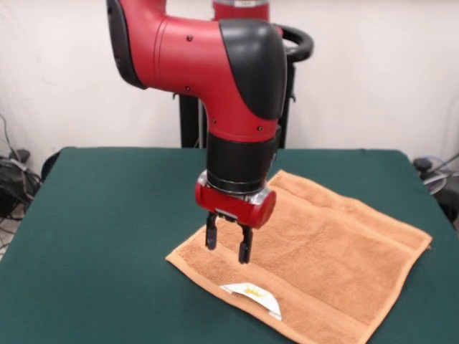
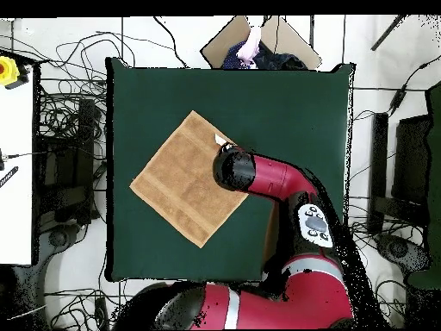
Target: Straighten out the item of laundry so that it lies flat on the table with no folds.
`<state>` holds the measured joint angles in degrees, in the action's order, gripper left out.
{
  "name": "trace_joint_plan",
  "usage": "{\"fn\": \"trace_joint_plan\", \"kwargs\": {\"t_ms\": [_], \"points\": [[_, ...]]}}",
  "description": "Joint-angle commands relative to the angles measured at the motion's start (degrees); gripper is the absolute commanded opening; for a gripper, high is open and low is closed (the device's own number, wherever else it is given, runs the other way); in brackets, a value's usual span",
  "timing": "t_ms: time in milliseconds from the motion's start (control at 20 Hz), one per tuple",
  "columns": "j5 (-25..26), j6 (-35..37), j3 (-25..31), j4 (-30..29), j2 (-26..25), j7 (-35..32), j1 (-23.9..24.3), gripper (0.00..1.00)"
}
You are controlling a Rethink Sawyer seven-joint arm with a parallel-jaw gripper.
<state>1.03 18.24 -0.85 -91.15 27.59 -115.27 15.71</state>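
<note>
The gripper (image 1: 228, 244) hangs open and empty just above the towel (image 1: 323, 251), which lies spread diagonally on the bench (image 1: 100, 215), directly over its edge near the white label (image 1: 252, 294).

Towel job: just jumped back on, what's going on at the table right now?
The Sawyer's gripper hangs open just above the orange towel, near the edge with the white label, holding nothing. The towel lies spread out on the green table, turned diagonally to the table edges, and looks essentially flat. An open cardboard box with cloths in it shows at the table's far edge in the overhead view.
</note>
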Motion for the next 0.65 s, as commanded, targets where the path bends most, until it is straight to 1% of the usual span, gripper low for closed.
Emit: {"fn": "trace_joint_plan", "kwargs": {"t_ms": [50,250,650], "points": [[3.3,-3.8,1.5,0.6,-3.7,-3.8,-1.0,1.0],[3.4,-3.1,0.1,2.2,-4.0,-4.3,-2.2,1.0],[3.1,-2.8,0.3,3.2,-4.8,-4.7,-2.2,1.0]]}}
